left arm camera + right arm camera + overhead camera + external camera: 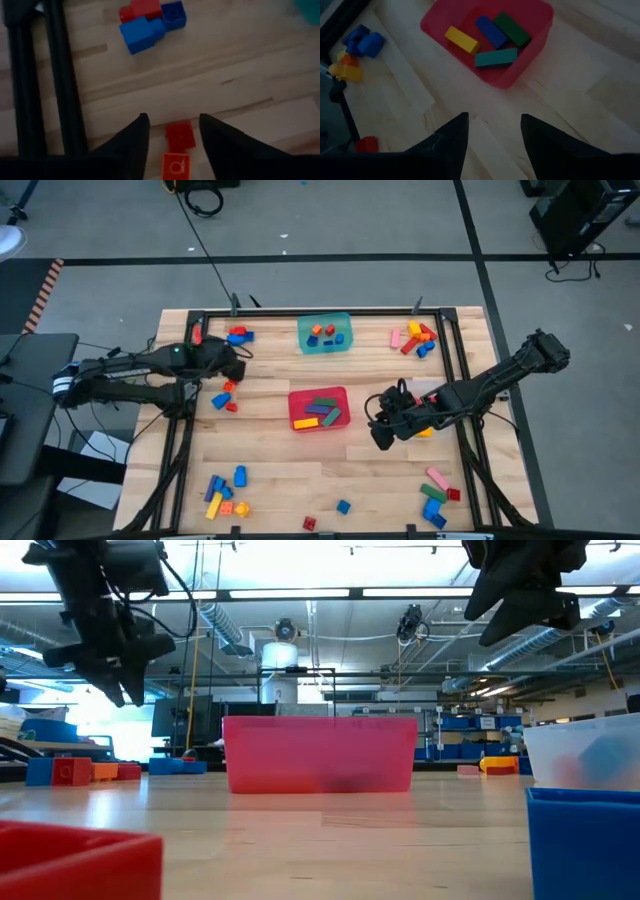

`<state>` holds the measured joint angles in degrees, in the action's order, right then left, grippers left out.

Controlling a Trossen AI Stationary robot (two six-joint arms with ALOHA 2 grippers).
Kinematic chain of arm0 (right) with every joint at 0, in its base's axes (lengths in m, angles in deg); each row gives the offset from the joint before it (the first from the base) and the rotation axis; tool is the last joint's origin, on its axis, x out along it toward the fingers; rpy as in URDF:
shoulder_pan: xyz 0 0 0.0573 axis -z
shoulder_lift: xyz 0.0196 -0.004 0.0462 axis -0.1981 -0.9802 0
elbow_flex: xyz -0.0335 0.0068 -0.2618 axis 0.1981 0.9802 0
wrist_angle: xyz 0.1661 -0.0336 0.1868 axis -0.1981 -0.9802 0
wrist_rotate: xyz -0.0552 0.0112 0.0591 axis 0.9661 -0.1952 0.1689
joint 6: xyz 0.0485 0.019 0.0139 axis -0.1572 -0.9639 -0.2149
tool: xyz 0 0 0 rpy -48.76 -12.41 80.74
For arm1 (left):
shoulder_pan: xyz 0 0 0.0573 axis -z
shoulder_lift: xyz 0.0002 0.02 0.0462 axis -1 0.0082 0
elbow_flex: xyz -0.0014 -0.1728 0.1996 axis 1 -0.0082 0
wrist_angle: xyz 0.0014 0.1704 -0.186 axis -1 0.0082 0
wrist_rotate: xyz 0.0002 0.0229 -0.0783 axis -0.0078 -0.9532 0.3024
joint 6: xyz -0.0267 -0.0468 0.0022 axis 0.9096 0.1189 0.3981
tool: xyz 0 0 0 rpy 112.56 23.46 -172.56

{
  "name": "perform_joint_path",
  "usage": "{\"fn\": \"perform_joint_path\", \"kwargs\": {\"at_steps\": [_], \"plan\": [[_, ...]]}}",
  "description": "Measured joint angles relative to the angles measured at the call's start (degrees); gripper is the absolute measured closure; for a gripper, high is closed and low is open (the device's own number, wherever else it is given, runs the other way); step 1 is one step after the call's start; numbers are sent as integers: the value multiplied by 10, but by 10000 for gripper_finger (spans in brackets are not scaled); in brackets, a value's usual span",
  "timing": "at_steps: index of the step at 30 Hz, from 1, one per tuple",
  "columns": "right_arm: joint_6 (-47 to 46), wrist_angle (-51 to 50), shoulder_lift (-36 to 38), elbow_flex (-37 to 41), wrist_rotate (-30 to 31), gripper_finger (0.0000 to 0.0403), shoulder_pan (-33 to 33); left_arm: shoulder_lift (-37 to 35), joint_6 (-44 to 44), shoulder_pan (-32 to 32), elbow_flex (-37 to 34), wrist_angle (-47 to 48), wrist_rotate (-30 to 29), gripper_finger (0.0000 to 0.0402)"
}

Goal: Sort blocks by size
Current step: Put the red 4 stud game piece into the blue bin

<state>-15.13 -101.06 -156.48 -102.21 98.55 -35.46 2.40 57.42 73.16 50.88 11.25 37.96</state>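
The blocks (pixel 225 394) lay in scattered clusters over the desk (pixel 270 470): blue and red ones near the far left, pink, red and orange at the far right, blue, yellow and orange at the near left, pink, green and blue at the near right. Longer bars lay flat in the red tub (pixel 296 402), small cubes in the teal tub (pixel 303 340).

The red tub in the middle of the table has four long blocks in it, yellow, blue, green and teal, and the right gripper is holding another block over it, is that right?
Not quite. The red tub does hold four long blocks, yellow, blue, green and teal, but the right gripper holds nothing: the right wrist view shows only bare table between its open fingers.
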Motion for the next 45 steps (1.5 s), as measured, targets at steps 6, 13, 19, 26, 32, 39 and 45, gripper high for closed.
{"fn": "perform_joint_path", "kwargs": {"at_steps": [6, 13, 19, 26, 32, 39, 45], "plan": [[-1, 12, 0, 0, 0, 208, 12, 56, -42, -65, -7, -10, 50, 145], [0, 15, 0, 0, 0, 208, 28, 142, -118, -132, -7, -74, 121, 110], [0, 16, 0, 0, 0, 208, 32, 204, -120, -148, -7, -103, 154, 108], [3, 16, 0, 0, 0, 208, 32, 270, -120, -148, -7, -121, 190, 108], [5, 16, 0, 0, 0, 208, 32, 305, -120, -148, -4, -136, 208, 119], [5, 19, 0, 0, 1, 208, 32, 308, -119, -148, -4, -141, 217, 201], [5, 30, 0, 0, 2, 208, 32, 308, -119, -148, -4, -139, 224, 262]]}}
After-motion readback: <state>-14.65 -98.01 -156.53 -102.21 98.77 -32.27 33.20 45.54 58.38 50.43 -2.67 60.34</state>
